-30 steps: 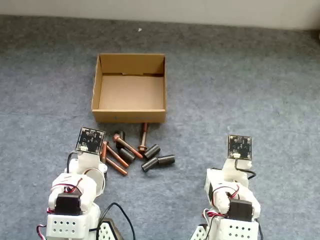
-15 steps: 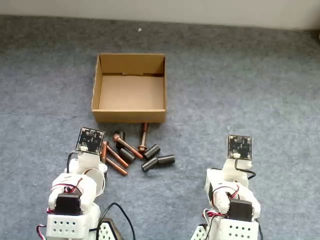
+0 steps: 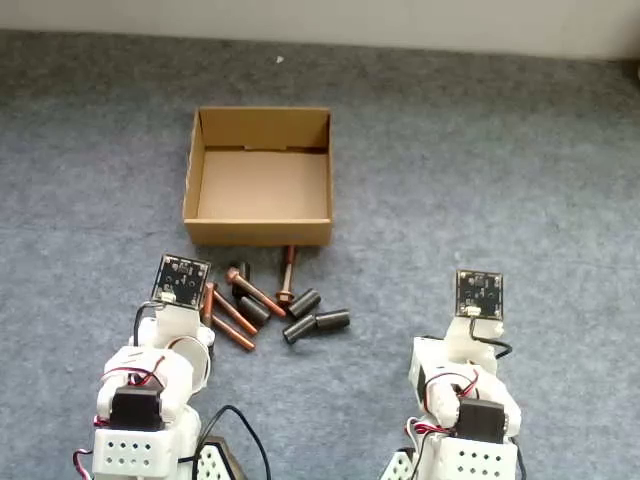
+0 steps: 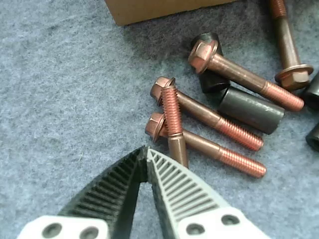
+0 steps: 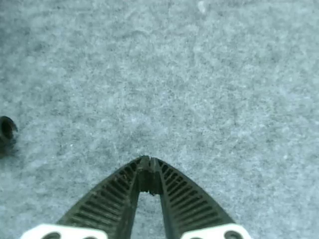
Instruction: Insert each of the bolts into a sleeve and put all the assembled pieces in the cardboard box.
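Note:
Several copper bolts [image 3: 232, 313] and several dark sleeves [image 3: 318, 322] lie loose on the grey carpet in front of the open, empty cardboard box [image 3: 196, 160]. The left arm [image 3: 152, 385] stands just left of the pile. In the left wrist view my left gripper [image 4: 146, 152] is shut and holds nothing, its tips a little short of the nearest bolt [image 4: 173, 117]. A sleeve [image 4: 251, 110] lies among the bolts beyond it. The right arm [image 3: 465, 400] stands to the right of the pile. My right gripper [image 5: 145, 162] is shut over bare carpet, with one sleeve [image 5: 6, 130] off to the side.
A corner of the box wall [image 4: 164, 7] lies beyond the bolts in the left wrist view. Open carpet [image 3: 480, 180] stretches right of the box and around the right arm. The carpet's far edge [image 3: 400, 40] meets a pale wall.

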